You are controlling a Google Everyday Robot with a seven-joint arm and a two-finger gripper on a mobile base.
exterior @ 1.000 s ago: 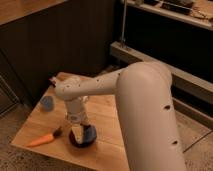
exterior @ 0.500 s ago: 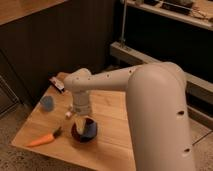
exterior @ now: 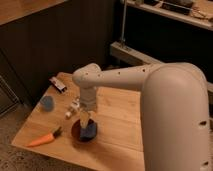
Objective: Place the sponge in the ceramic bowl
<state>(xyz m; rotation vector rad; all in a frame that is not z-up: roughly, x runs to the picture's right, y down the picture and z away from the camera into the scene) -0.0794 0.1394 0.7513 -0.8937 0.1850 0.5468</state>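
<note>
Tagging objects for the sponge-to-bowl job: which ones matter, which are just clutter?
Job: sponge, in the ceramic bowl; claw just above the bowl.
Lying about: carrot, light-blue cup, dark packet, small white bits.

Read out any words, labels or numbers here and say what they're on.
None readable.
Small dark-and-white packet at the far edge of the wooden table: any print is too small to read.
Cream gripper, above the maroon ceramic bowl holding the blue sponge: no markings visible.
</note>
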